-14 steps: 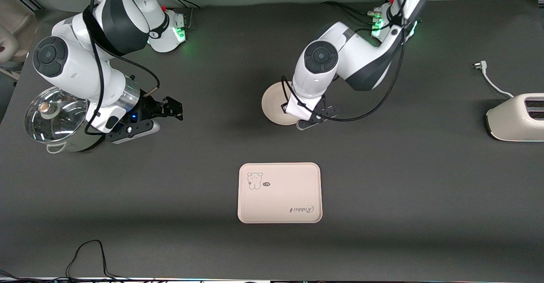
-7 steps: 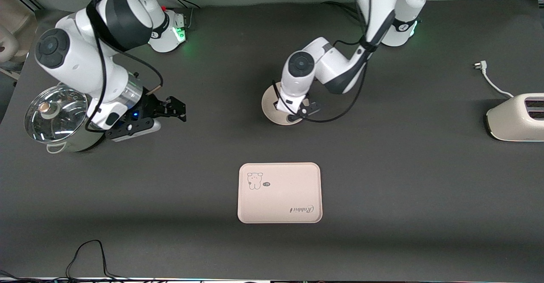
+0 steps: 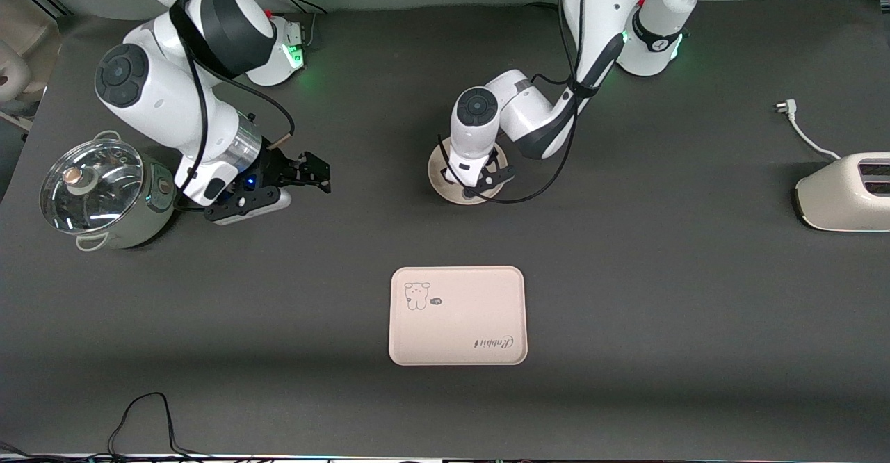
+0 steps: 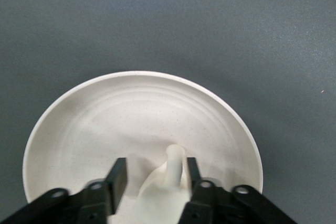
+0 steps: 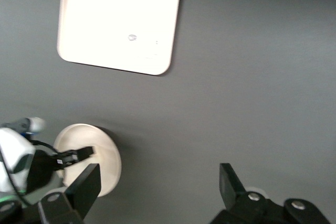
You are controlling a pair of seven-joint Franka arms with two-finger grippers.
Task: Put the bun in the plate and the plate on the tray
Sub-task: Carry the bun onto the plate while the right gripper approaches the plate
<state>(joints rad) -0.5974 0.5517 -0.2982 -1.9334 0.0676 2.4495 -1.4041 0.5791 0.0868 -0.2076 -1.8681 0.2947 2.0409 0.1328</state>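
Note:
The round cream plate (image 3: 438, 171) lies on the dark table between the two arm bases. My left gripper (image 3: 480, 188) is low over the plate, opening around the small off-white bun (image 4: 163, 192). In the left wrist view the bun sits between the black fingers (image 4: 118, 177), just above the plate's floor (image 4: 131, 108). The bun is hidden by the arm in the front view. The pink-beige rabbit tray (image 3: 457, 315) lies empty, nearer to the camera than the plate. My right gripper (image 3: 313, 174) is open and empty above bare table beside the pot.
A steel pot with a glass lid (image 3: 90, 192) stands at the right arm's end of the table. A white toaster (image 3: 845, 192) and its loose plug cable (image 3: 799, 126) are at the left arm's end. The right wrist view shows the tray (image 5: 118, 19) and the plate (image 5: 105, 150).
My left gripper has come down and moved in over the plate. My right arm has shifted away from the pot toward the middle of the table.

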